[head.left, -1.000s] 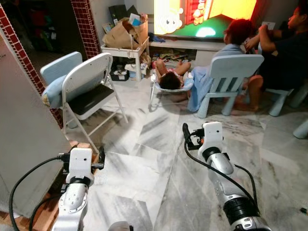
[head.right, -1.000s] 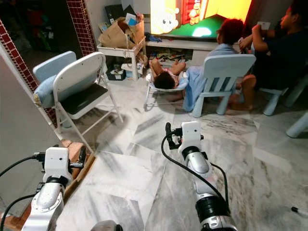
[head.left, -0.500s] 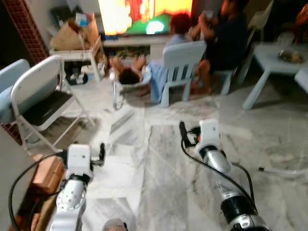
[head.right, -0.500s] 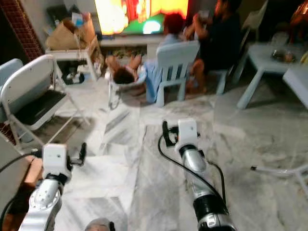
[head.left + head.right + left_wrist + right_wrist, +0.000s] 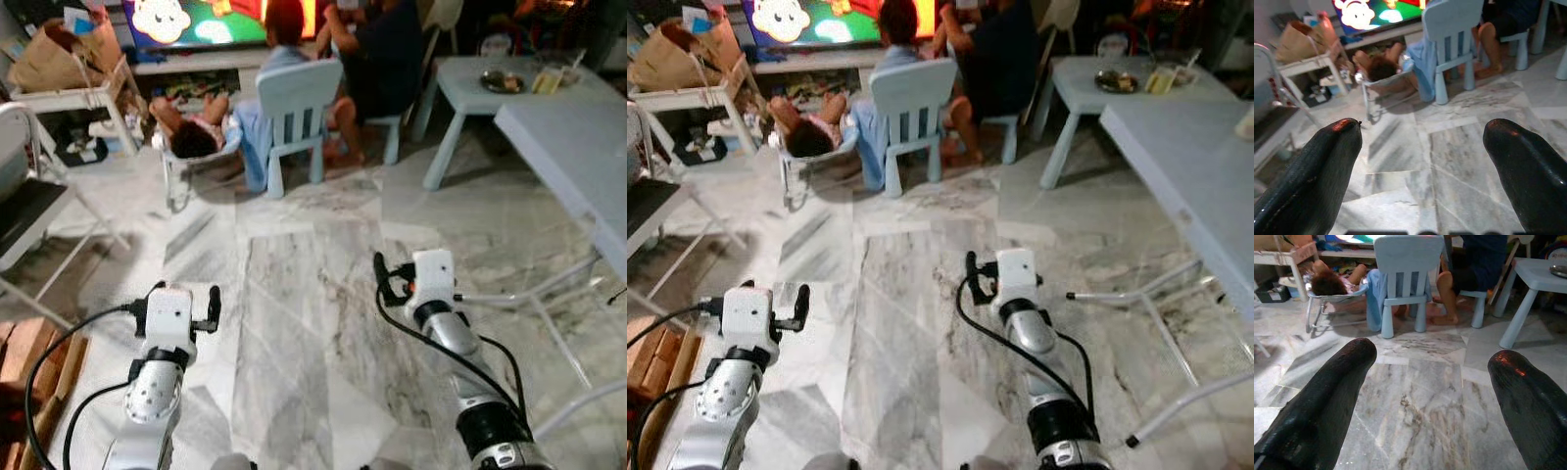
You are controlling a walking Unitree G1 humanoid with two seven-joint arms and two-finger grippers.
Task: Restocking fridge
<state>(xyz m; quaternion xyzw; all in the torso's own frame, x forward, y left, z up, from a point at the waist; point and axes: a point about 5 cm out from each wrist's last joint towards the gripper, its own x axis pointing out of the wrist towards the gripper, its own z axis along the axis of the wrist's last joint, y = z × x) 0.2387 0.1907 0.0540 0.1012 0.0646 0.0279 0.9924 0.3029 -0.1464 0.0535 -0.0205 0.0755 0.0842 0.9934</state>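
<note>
My left gripper (image 5: 1422,132) is held well above the grey marble floor (image 5: 294,323), open with nothing between its black fingers (image 5: 1327,161). My right gripper (image 5: 1432,357) is at about the same height, also open and empty, and points toward a light blue child's chair (image 5: 1408,264). In the eye views both silver arms reach forward, the left gripper (image 5: 178,299) on the left and the right gripper (image 5: 411,269) right of centre.
Two people sit by the child's chair (image 5: 294,103) facing a lit TV (image 5: 196,20), and a child lies in a bouncer (image 5: 191,142). Light blue tables (image 5: 578,147) stand on the right. On the left are a folding chair (image 5: 24,211) and a rack with a paper bag (image 5: 54,64).
The camera has swung to the right: the folding chair slid to the left edge and the blue tables came into view. Both arms have swung round with the camera, grippers still open.
</note>
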